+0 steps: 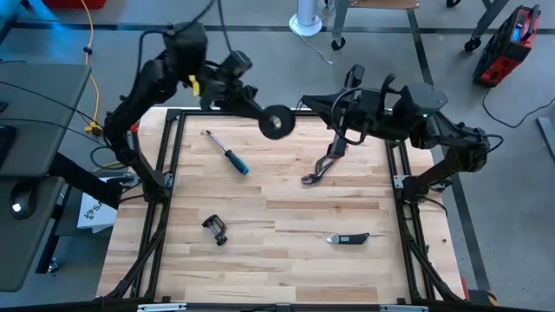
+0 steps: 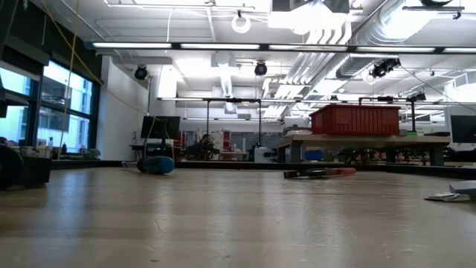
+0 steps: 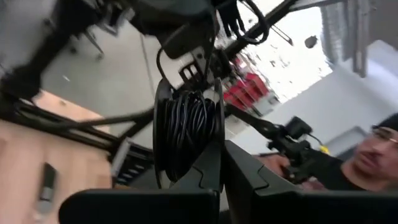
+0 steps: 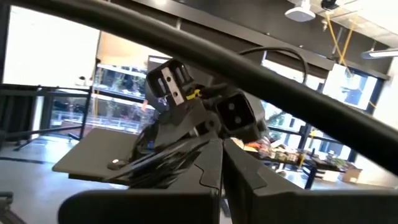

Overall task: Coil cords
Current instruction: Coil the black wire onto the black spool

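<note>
The small round black reel [image 1: 276, 121] hangs in the air over the table's far edge, held by my left gripper [image 1: 257, 111], which comes level from the left. In the left wrist view the dark cord [image 3: 186, 121] is wound in several turns between the reel's flanges. My right gripper [image 1: 305, 102] reaches in level from the right, just right of the reel, with its fingers shut [image 4: 222, 165]. A loose strand of cord shows between the two grippers. The low view shows neither gripper. My left gripper pinches the reel at the rim of one flange [image 3: 210, 152] between its two fingers, coming level from the table's left. The reel is lifted clear of the table and stands out past the fingertips. My right gripper: whether it has the thin cord between its shut fingers, I cannot tell.
On the wooden table [image 1: 260, 260] lie a blue-handled screwdriver [image 1: 229, 153] at the far left, red pliers [image 1: 321, 168] at the far right, a black clamp [image 1: 215, 229] and a folding knife [image 1: 348, 237] nearer. A person [image 3: 373, 155] stands off the table's near right side.
</note>
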